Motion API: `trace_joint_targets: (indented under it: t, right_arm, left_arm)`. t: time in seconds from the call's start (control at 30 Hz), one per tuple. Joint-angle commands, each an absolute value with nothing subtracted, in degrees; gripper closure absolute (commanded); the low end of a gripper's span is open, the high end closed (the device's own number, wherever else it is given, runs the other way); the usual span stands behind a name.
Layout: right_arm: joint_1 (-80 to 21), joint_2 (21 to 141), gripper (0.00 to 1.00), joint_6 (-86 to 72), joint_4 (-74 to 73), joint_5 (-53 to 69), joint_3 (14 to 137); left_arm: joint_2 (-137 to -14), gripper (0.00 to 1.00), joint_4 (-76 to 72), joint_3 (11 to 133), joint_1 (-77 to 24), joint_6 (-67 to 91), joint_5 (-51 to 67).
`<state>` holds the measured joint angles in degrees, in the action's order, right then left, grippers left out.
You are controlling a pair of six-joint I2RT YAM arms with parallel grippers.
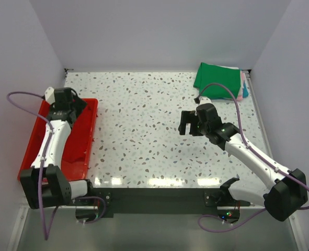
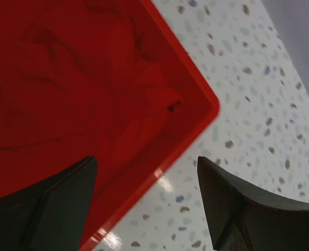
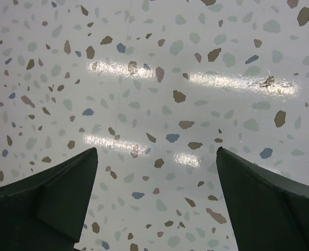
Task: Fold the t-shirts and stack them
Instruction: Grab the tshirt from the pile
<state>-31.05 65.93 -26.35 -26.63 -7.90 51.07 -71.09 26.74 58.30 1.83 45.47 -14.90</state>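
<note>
Fingers of the left gripper (image 2: 146,162) stand wide apart and hold nothing. In the left wrist view, the two dark fingers (image 2: 55,204) sit at the bottom of the frame. One is over the red tray (image 2: 188,70) and the other is over the table (image 2: 259,104), with the tray's rim running between them. Inside the tray lies the red t-shirt (image 2: 91,78). It is soft and wrinkled, and it fills the upper left of that frame. In the top view, this tray sits at the left side of the frame, with the left arm reaching over it.

The right gripper (image 3: 157,151) is wide open too, and it is empty. In the right wrist view, only the speckled table shows past its fingers, with bright streaks of light on it. In the top view, this gripper is a little right of the middle of the frame.

Up and to the right of it, in the upper right of the top view, is a stack of folded shirts. The green t-shirt (image 1: 217,81) lies on top. Pink, white and teal edges (image 1: 243,88) peek out on its right side. The right gripper is near the stack but apart from it. A purple cable (image 1: 225,89) from the right arm loops across the lower part of the green t-shirt in the picture.
</note>
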Motion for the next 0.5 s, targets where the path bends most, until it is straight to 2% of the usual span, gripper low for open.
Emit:
trace_joint_targets:
  t: [0.0,0.3,0.4,0.47]
  right_arm:
    - [-30.9,65.9,0.01,-26.1,-25.0,-5.1,51.1]
    - [-30.9,65.6,0.01,-26.2,-24.8,-3.3,50.5]
    - [-30.9,65.4,0.01,-26.1,-24.8,-3.3,50.3]
    - [-30.9,65.5,0.01,-26.2,-24.7,-3.3,50.4]
  left_arm:
    - [-75.0,0.18,29.9,55.4,10.9,51.6,-17.7]
    - [-88.2,0.19,26.4,52.7,16.9,60.5,-23.5]
    - [-93.4,0.22,26.6,54.0,17.0,61.2,-23.7]
    - [-96.0,0.28,26.8,54.1,17.2,61.6,-23.4]
